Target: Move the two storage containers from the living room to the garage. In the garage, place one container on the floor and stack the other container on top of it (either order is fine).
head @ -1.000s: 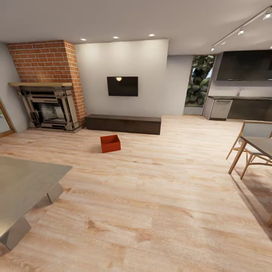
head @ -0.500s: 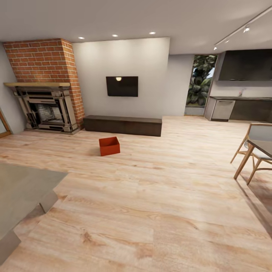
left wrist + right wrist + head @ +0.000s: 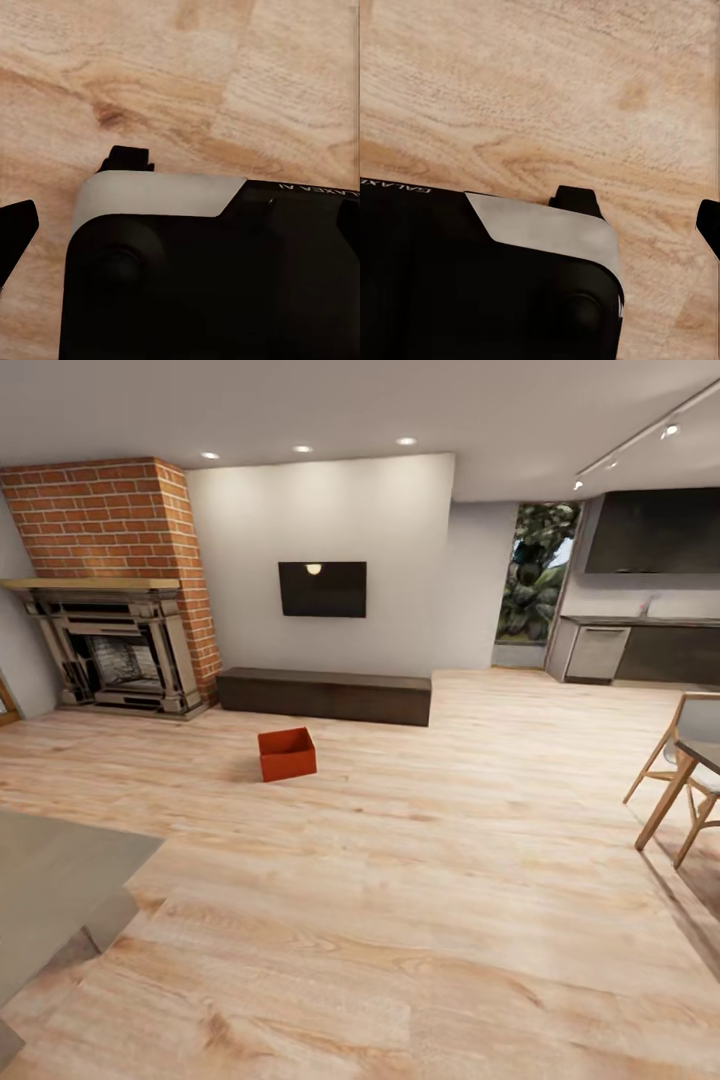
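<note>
Orange-red, stiff-looking and probably light, the storage container [image 3: 287, 753] sat open-topped on the plank floor [image 3: 420, 920], best gripped by its rim; both hands were open, I could tell.

Light wood plank floor [image 3: 420, 920]: we record one orange-red rectangular open-top storage bin [image 3: 287, 754] resting directly on it, slightly left of centre. Just beyond the bin, a long low dark-brown bench [image 3: 325, 695] stands against the far wall. At near left we list a grey table [image 3: 50, 890]; at right, pale wooden chair legs [image 3: 680, 800]. Both wrist views show the same planks.
</note>
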{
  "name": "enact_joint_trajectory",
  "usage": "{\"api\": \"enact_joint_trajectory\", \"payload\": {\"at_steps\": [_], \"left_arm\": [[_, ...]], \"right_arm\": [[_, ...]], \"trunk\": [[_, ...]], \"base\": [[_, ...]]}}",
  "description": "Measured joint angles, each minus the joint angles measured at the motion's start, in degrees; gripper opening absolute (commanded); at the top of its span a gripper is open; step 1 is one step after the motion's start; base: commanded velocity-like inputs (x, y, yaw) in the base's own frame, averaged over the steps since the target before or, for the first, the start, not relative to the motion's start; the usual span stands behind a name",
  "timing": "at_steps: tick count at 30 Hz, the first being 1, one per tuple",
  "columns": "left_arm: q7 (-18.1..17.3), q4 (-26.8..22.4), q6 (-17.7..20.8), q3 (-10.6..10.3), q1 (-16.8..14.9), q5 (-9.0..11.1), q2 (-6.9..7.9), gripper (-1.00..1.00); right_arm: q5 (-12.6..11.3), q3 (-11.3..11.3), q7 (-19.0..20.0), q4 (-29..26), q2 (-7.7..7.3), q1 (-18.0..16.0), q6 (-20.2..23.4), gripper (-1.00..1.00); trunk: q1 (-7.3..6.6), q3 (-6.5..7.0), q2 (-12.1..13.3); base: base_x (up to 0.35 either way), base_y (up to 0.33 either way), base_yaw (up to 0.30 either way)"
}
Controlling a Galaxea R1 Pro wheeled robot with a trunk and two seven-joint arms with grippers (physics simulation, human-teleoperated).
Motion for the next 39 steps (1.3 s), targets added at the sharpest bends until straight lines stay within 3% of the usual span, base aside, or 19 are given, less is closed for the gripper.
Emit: {"api": "enact_joint_trajectory", "payload": {"at_steps": [8, 39], "left_arm": [[0.01, 0.00, 0.00, 0.01, -0.01, 0.01, 0.00, 1.00], [-0.01, 0.00, 0.01, -0.02, 0.00, -0.07, 0.00, 1.00]], "right_arm": [[-0.07, 0.00, 0.01, 0.00, -0.06, 0.00, 0.00, 1.00], [-0.10, 0.00, 0.00, 0.00, -0.24, 0.00, -0.08, 1.00]], "trunk": [[0.00, 0.00, 0.00], [0.00, 0.00, 0.00]], "base": [[0.323, 0.000, 0.126], [0.323, 0.000, 0.002]]}}
